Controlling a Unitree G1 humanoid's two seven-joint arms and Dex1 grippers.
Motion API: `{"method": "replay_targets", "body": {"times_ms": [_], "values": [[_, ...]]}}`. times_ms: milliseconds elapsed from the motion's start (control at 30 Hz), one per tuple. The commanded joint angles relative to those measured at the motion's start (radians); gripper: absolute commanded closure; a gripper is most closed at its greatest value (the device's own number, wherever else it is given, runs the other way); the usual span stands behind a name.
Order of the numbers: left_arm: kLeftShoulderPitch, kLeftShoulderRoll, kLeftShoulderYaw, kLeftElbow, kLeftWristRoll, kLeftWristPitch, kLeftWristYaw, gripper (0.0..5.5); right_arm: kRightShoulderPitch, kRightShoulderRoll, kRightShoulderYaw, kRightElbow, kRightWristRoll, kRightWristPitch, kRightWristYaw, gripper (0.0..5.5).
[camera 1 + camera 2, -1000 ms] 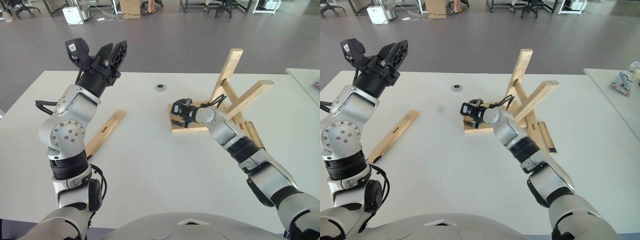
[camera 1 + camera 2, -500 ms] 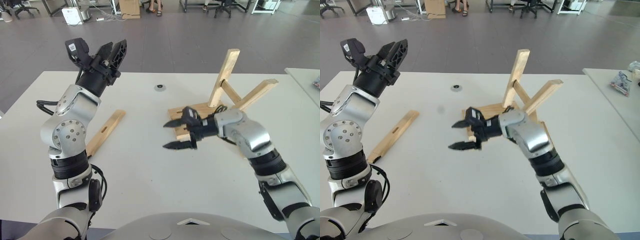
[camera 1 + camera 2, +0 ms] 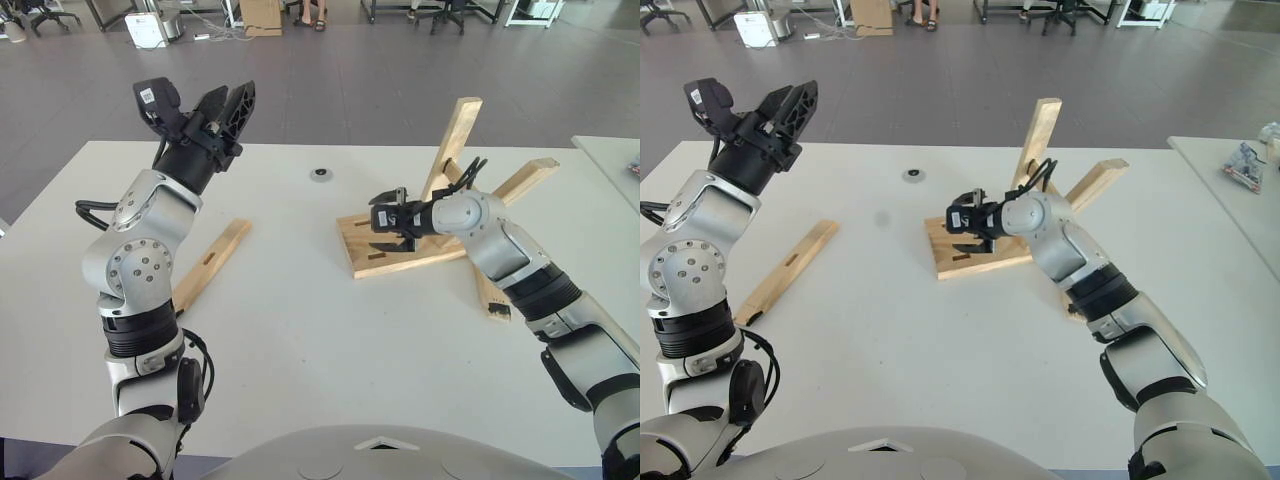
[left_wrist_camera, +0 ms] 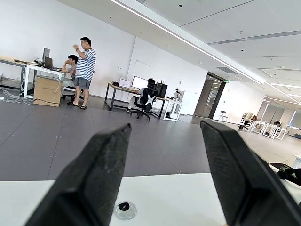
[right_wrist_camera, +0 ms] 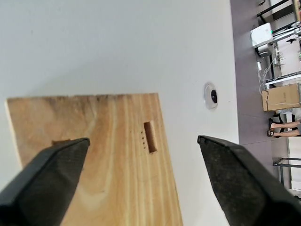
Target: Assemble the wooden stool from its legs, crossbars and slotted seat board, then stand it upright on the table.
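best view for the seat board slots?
Right wrist view: at a slant down on the seat board, one slot plain. Eye views: board at an oblique angle, partly behind the right hand; left wrist view faces away.

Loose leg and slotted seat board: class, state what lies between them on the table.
Nothing: the left eye view shows bare table between the loose leg and the seat board; the small disc sits farther back.
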State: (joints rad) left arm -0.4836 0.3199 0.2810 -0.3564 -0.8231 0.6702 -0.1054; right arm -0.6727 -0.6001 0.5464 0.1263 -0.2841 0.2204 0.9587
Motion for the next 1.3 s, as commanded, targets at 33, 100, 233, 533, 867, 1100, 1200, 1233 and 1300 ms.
{"method": "replay_targets", "body": {"times_ms": [33, 100, 233, 533, 867, 1100, 1200, 1233, 1300], "values": [[0.002, -0.001, -0.001, -0.013, 0.001, 0.008, 0.007, 2.75, -0.013, -0.013, 0.016, 0.012, -0.031, -0.018, 0.056, 1.19], [0.005, -0.004, -0.002, -0.015, 0.0, 0.008, 0.01, 2.75, -0.014, -0.003, 0.02, 0.03, -0.042, -0.019, 0.067, 1.19], [0.013, -0.01, 0.0, -0.017, 0.002, 0.005, 0.015, 2.75, -0.037, 0.056, 0.03, 0.141, -0.081, -0.031, 0.024, 1.19], [0.016, -0.022, -0.001, -0.015, 0.01, -0.005, 0.017, 2.75, -0.111, 0.125, 0.093, 0.288, -0.11, -0.202, 0.136, 1.19], [0.01, -0.026, -0.003, -0.008, 0.017, -0.013, 0.005, 2.75, -0.074, -0.012, 0.058, 0.165, 0.137, -0.228, 0.622, 1.19], [0.0, -0.029, -0.008, 0.001, 0.017, -0.012, -0.003, 2.75, -0.413, 0.079, -0.44, 0.187, 0.55, 0.085, 0.401, 1.19], [0.005, -0.027, -0.006, 0.0, 0.02, -0.014, -0.005, 2.75, -0.545, -0.032, -0.552, 0.419, 0.429, -0.023, 0.101, 1.19], [0.012, -0.024, -0.003, -0.003, 0.021, -0.014, -0.006, 2.75, -0.552, -0.09, -0.549, 0.48, 0.359, -0.078, 0.015, 1.19], [0.04, -0.001, 0.005, -0.004, 0.044, -0.019, -0.013, 2.75, -0.529, -0.252, -0.55, 0.589, 0.197, -0.144, -0.223, 1.19]]}}
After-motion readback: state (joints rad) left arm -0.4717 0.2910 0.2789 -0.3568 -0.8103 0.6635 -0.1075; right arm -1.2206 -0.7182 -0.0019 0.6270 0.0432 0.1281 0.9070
